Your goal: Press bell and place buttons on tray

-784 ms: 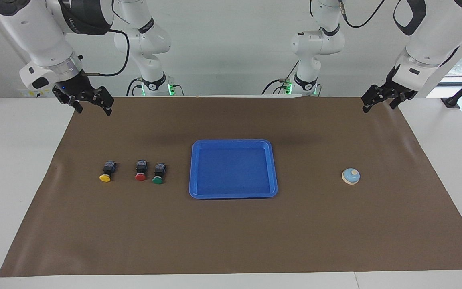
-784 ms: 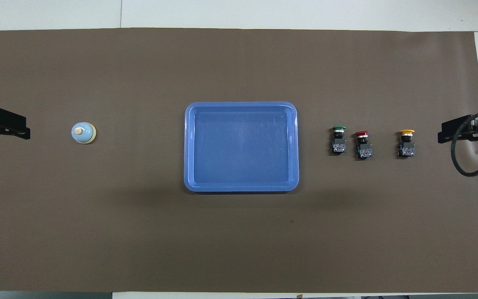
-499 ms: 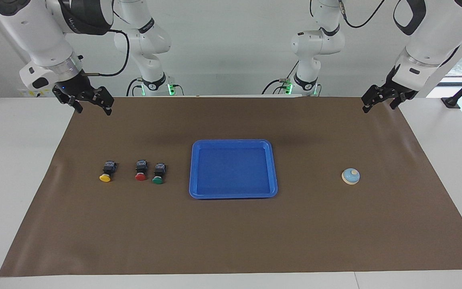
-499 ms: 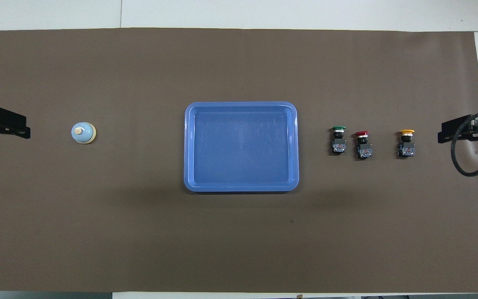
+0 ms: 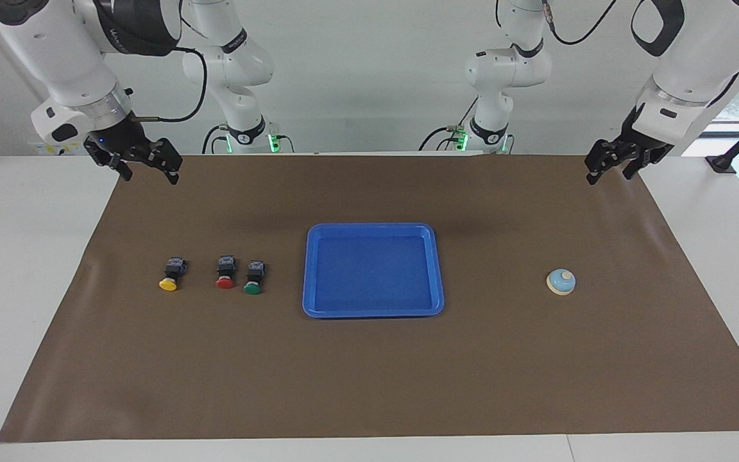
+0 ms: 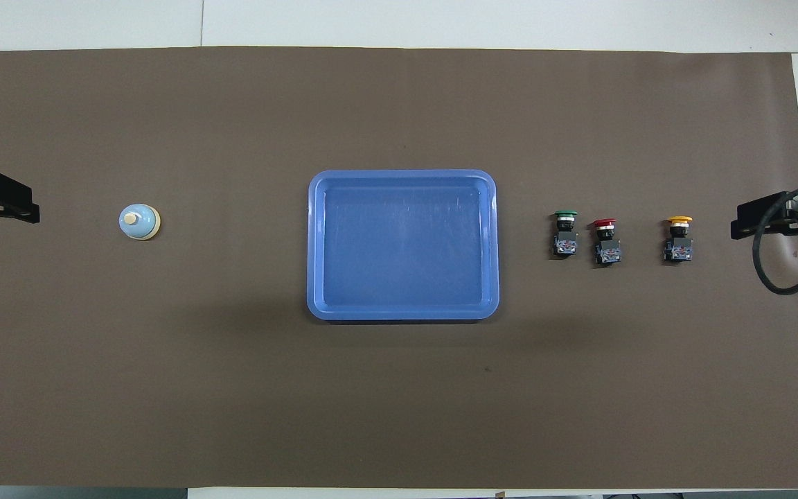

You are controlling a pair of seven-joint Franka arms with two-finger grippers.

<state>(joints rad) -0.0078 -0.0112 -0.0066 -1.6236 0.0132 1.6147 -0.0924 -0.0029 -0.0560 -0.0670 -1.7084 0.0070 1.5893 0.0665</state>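
Hovering empty at the bench's ends: right gripper point(image 5: 149, 168) jaws spread, left gripper point(image 5: 613, 168) jaws unreadable. Bell point(image 5: 561, 282) sits upright, buttons point(image 5: 216, 274) by the bare tray point(image 5: 373, 312).

White table point(image 5: 36, 269) w/ brown mat point(image 5: 369, 385) over most of it. On mat: blue tray point(image 5: 310, 269) at centre, bell point(image 5: 561, 282) twd left arm's end, 3 buttons point(image 5: 226, 273) in a row twd right arm's end.
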